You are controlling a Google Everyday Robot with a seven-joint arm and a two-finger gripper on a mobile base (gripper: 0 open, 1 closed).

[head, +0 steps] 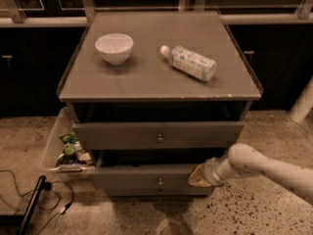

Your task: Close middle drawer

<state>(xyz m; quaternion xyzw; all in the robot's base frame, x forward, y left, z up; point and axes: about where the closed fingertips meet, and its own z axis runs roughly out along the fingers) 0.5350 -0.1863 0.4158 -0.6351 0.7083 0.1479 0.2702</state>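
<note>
The middle drawer (146, 176) is a wide grey drawer with a small brass knob (160, 181), below the taller top drawer (157, 133). It stands out only a little from the cabinet, with a dark gap showing above its front. My gripper (197, 178) comes in from the lower right on a white arm (264, 168). Its tip rests against the right part of the middle drawer's front. The lowest drawer is partly hidden beneath it.
A white bowl (114, 47) and a plastic bottle (190, 62) lying on its side rest on the cabinet top (146, 82). A white bin (57, 143) with snack packs stands left of the cabinet. Cables (19, 190) lie on the floor at the lower left. A white post (303, 104) stands at the right.
</note>
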